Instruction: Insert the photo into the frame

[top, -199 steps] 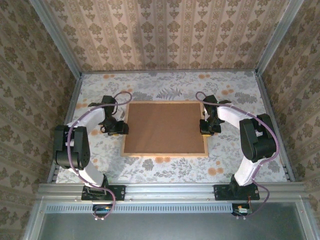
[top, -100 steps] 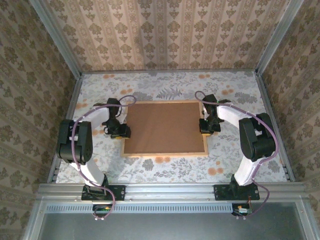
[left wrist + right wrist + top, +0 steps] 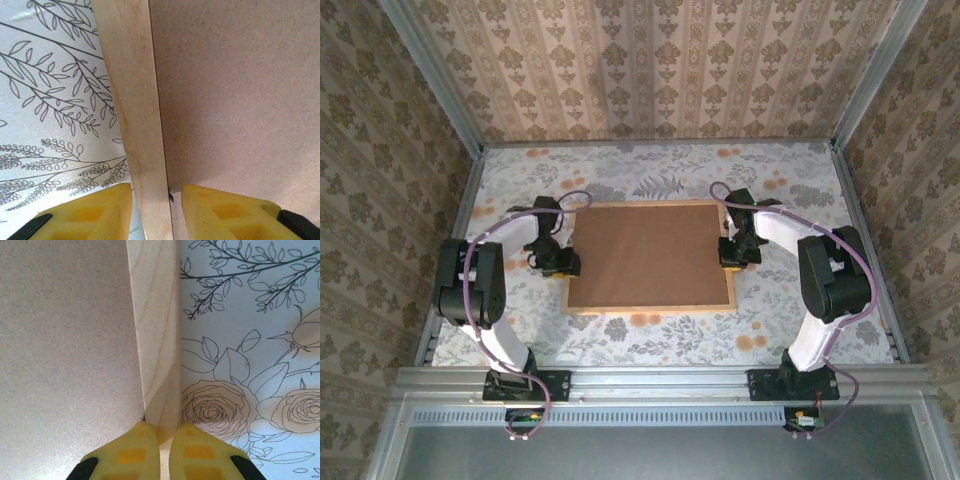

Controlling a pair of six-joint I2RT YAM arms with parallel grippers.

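Observation:
The frame [image 3: 650, 308] lies flat in the middle of the table, back up, its brown board [image 3: 650, 255] facing the top camera. The photo is hidden. My left gripper [image 3: 568, 263] is at the frame's left rail; in the left wrist view its yellow fingers [image 3: 95, 210] stand open [image 3: 156, 192] on either side of the light wood moulding [image 3: 132, 100], with a thin gap on each side. My right gripper [image 3: 728, 252] is at the right rail. In the right wrist view it [image 3: 159, 430] is shut, pinching the moulding [image 3: 155, 315].
A floral cloth [image 3: 650, 170] covers the table, with open room behind and in front of the frame. Patterned walls and metal posts [image 3: 470, 200] close in the left, right and back. A metal rail [image 3: 650, 380] runs along the near edge.
My left arm has lowered its gripper a little at the frame's left rail, the jaws narrowing. The right arm and the frame have stayed put.

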